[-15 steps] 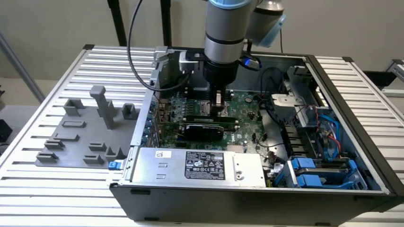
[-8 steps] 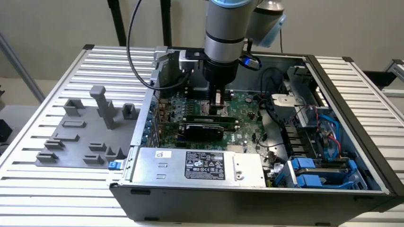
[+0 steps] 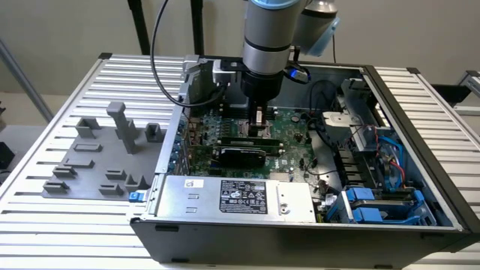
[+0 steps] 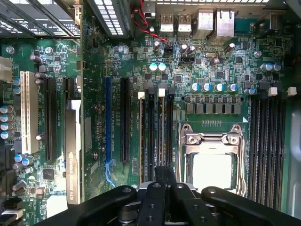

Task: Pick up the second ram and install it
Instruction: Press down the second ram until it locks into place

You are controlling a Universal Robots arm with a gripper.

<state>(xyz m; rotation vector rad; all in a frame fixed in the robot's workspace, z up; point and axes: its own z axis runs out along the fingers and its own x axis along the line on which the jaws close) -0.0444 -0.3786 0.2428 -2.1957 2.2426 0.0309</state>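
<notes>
Judging progress from the scene: pick-up done, seating not yet confirmed. End effector (image 3: 257, 128) down inside the case (image 3: 300, 239), clenched, as far as can be judged, on the ram (image 3: 257, 115), held upright and edge-on over the slots (image 4: 155, 132) just beside the socket (image 4: 214, 160), toward the black-covered card. Hard to say whether touching a slot or just above one; white latch tabs at the slot ends visible, their position unclear. Left to do, by that reading: pressing fully home and letting go.

Materials and shapes, biggest first:

- Table (image 3: 60, 230): ribbed aluminium slats, pale and matte.
- Case: dark sheet metal, open on top, boxy, near the table's middle.
- Board (image 4: 94, 61): green laminate, dense with small capacitors and chips.
- Power supply (image 3: 240, 197): bare silver steel box with a printed label, along the case's front edge.
- Tray (image 3: 82, 169): grey plastic, blocky posts and holders, on the table toward the exterior view's left.
- Card (image 3: 240, 154): wide, black-covered, standing in a slot.
- Socket: shiny metal frame, square, bright centre.
- Slots: long, narrow, black plastic, parallel.
- Ram: thin, flat, narrow stick.
</notes>
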